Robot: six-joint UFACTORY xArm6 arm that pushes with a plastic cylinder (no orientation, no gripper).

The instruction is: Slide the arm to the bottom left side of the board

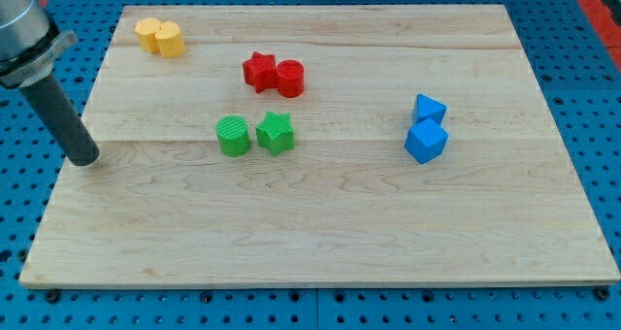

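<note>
My tip rests on the wooden board near its left edge, about halfway down the view. The dark rod rises from it toward the view's top left. It touches no block. The nearest blocks are a green cylinder and a green star, side by side well to the right of the tip. Two yellow blocks sit together at the top left, above the tip.
A red star and a red cylinder touch each other in the upper middle. Two blue blocks stand together at the right. Blue perforated table surrounds the board.
</note>
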